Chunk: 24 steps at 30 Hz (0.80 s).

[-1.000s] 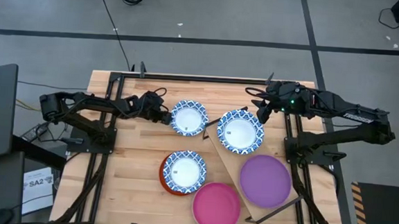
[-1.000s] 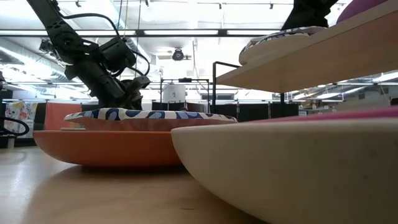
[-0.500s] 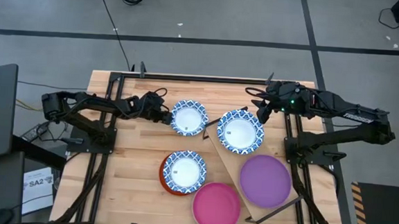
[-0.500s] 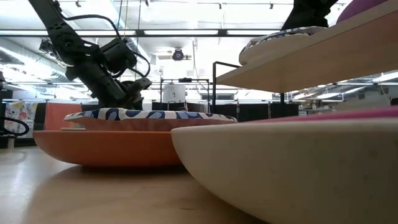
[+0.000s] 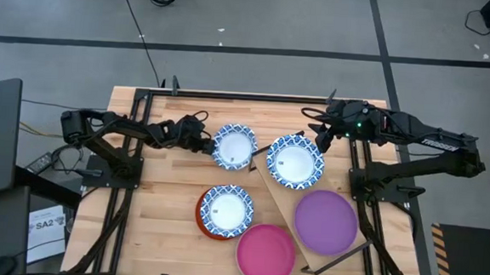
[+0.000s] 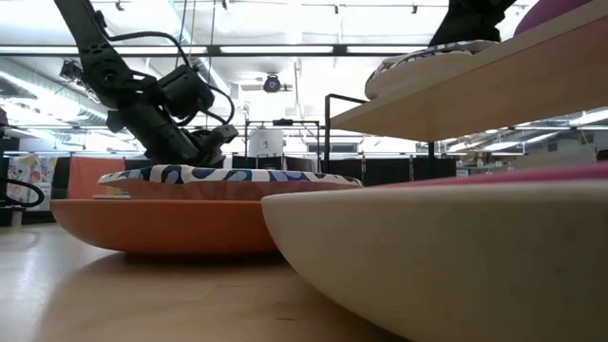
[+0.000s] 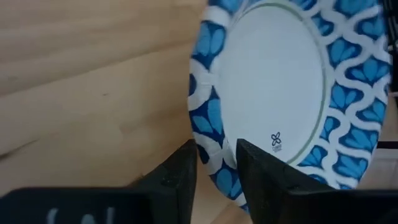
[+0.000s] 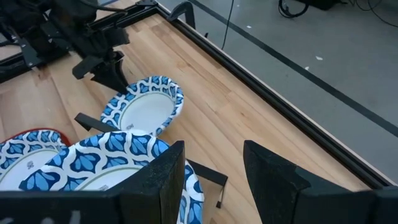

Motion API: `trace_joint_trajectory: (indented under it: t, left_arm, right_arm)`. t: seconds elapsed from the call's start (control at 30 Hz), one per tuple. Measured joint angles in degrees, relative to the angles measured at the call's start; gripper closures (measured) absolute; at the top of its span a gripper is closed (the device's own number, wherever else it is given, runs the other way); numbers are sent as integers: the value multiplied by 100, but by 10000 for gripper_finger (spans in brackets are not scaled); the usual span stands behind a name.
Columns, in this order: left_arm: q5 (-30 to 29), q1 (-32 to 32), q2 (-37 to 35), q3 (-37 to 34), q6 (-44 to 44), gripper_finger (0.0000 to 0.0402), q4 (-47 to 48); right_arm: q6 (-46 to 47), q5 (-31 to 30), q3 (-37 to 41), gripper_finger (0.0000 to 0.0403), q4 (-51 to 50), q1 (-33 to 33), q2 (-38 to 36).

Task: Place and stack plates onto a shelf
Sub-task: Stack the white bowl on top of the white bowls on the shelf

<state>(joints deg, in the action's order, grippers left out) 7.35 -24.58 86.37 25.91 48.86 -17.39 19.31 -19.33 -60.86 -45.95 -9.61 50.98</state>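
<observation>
My left gripper (image 5: 205,144) (image 7: 214,152) is closing on a blue-and-white plate (image 5: 233,145) at the table's far middle. My right gripper (image 5: 320,142) (image 8: 211,155) hangs open above the far-right rim of a second blue-and-white plate (image 5: 295,161) (image 8: 112,163), which rests on the far end of the light-wood shelf (image 5: 284,200) (image 6: 475,81). The purple plate (image 5: 326,221) lies on the shelf's near half. A third blue-and-white plate (image 5: 226,209) sits in the orange-red plate (image 6: 161,226) on the table. The pink plate (image 5: 265,253) lies near the front edge. My left gripper has the plate's left rim (image 7: 208,134) between its two fingers, one over the inner face and one on the outer side. It comes from the table's left, slanting down. Whether the plate's other side rests on the table, I cannot tell.
The shelf stands slantwise on thin black legs (image 5: 333,262) over the table's right half. Black frame rails (image 5: 231,94) run along the far edge. Bare wood (image 5: 164,201) lies to the left of the stacked plates.
My left arm has reached a little farther toward the table's right, its elbow sliding that way, and the plate between its fingers has shifted slightly along with it. My right arm has kept still.
</observation>
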Motion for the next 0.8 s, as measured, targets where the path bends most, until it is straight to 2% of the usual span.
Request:
trace_joint_trajectory:
  t: [0.43,0.8]
  left_arm:
    - [-8,-23,-29,-2,-7,381,-60]
    - [-50,-456,-28,-4,-17,389,-1070]
  right_arm:
    - [0,0,0,233,2,1,0]
    - [0,-2,0,233,224,-1,2]
